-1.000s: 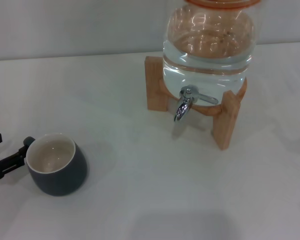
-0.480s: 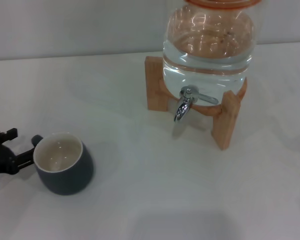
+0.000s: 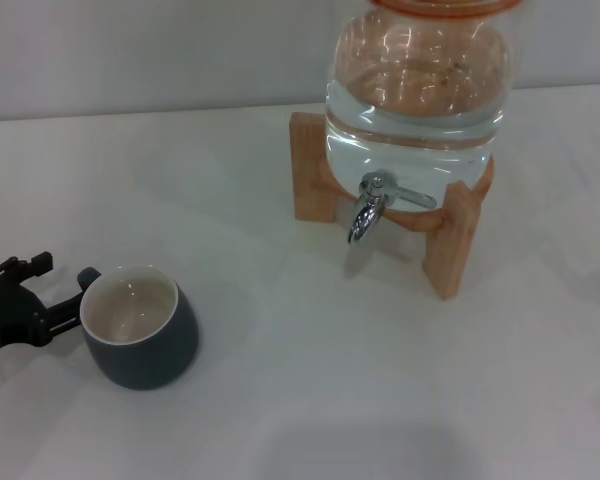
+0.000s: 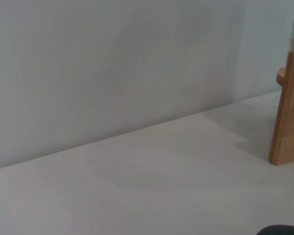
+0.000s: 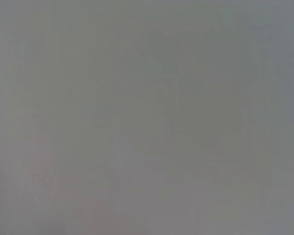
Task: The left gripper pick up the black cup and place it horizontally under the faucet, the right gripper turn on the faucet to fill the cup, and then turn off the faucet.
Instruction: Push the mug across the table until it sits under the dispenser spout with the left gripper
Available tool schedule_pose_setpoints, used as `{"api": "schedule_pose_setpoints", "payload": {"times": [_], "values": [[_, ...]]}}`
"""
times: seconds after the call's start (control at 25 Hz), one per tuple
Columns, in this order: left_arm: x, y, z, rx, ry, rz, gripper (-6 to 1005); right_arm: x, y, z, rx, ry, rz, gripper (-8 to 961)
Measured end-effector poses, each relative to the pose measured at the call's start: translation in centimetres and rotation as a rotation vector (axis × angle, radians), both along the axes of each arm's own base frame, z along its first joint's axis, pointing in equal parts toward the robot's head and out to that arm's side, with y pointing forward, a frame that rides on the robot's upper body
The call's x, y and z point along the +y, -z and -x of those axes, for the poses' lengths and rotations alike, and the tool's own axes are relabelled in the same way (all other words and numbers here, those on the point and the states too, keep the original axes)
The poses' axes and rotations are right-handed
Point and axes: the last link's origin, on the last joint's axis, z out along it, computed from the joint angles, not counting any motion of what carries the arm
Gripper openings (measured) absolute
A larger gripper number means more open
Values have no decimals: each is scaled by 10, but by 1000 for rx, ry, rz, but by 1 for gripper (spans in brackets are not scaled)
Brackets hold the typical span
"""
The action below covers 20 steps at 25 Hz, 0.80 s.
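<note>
The black cup (image 3: 145, 340) is upright at the front left of the white table, its cream inside showing. Its small handle points left. My left gripper (image 3: 52, 298) reaches in from the left edge, its black fingers open at that handle. The chrome faucet (image 3: 372, 205) sticks out of the clear water jar (image 3: 415, 90) at the back right, lever flat and spout turned down, well to the right of the cup. A dark edge (image 4: 281, 230) in the left wrist view may be the cup. The right gripper is out of view.
The jar rests on a wooden stand (image 3: 450, 240), whose leg also shows in the left wrist view (image 4: 289, 107). The white table (image 3: 310, 380) stretches between cup and stand. A grey wall (image 3: 130, 50) runs behind. The right wrist view shows only a plain grey surface.
My left gripper and the black cup have moved together to the right, toward the jar. The faucet and jar have not moved.
</note>
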Motion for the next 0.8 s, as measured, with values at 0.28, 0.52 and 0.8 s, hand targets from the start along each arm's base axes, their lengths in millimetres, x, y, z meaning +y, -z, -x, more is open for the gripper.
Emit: {"api": "schedule_pose_setpoints", "payload": {"times": [0.28, 0.52, 0.8], "values": [[-1, 5, -3, 6, 22, 27, 722, 2, 0, 0, 0, 1, 2, 860], [-1, 10, -7, 7, 38, 51, 582, 2, 2, 1, -2, -2, 13, 860], [-2, 12, -9, -2, 46, 55, 568, 1, 3, 0, -1, 4, 17, 860]]}}
